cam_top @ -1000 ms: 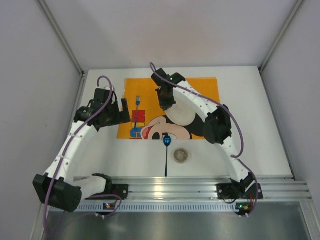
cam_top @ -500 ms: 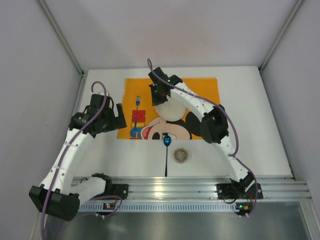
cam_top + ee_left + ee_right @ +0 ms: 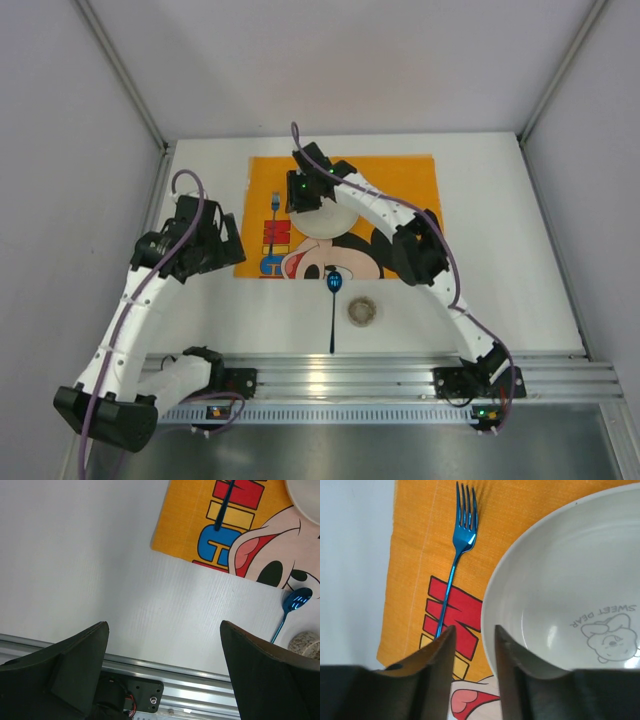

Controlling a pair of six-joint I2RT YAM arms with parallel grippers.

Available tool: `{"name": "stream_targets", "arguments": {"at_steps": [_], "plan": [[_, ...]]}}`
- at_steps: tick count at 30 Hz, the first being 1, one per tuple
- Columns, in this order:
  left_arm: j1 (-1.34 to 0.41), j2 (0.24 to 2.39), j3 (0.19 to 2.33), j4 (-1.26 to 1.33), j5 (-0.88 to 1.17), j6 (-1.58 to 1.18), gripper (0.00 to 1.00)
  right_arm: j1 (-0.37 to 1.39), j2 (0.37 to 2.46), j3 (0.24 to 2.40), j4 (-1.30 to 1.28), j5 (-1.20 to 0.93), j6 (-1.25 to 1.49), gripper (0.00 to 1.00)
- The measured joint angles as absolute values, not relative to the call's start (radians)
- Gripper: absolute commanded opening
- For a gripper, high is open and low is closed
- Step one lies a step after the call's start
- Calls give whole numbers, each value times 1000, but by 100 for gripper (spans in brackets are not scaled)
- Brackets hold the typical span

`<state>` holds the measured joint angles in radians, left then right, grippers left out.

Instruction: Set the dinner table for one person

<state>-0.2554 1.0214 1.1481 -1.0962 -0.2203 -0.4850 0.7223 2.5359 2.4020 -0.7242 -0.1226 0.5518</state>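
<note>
The white dinner table (image 3: 500, 250) carries an orange Mickey Mouse placemat (image 3: 400, 185). A white bowl (image 3: 325, 222) sits on the mat's left half. My right gripper (image 3: 305, 192) is at its left rim. In the right wrist view the right gripper (image 3: 475, 630) straddles the rim of the bowl (image 3: 560, 580) with a narrow gap, and mat shows between the outer finger and the rim. A blue fork (image 3: 457, 555) lies on the mat just left of the bowl. My left gripper (image 3: 225, 240) is wide open and empty over bare table left of the mat.
A blue spoon (image 3: 333, 300) lies on the table in front of the mat, its bowl end on the mat's edge. A small speckled dish (image 3: 362, 312) sits right of it. The ribbed aluminium rail (image 3: 400, 375) runs along the near edge. Grey walls close in the sides.
My right gripper has moved left and away across the mat, and the bowl has moved with it off Mickey's face. My left arm has drawn back to the left, off the mat's edge.
</note>
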Motion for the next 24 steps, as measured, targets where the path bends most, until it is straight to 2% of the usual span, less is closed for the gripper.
{"name": "stream_targets", "arguments": {"at_steps": [3,4,9,15,18,24], "plan": [[-255,1016,1152,-1116,-229,-498,98,723,2545,2398,-702,-142,556,53],[-255,1017,1156,-1122,-230,-500,98,723,2546,2396,-696,-146,557,60],[-255,1015,1181,-1135,-242,-519,98,723,2546,2395,-679,-151,545,73],[-255,988,1182,-1152,-263,-530,98,722,2501,2323,-673,-141,523,95],[-255,970,1182,-1161,-270,-533,98,722,2447,2275,-673,-131,512,100],[-255,961,1182,-1163,-270,-534,98,722,2252,2171,-673,-110,493,100]]}}
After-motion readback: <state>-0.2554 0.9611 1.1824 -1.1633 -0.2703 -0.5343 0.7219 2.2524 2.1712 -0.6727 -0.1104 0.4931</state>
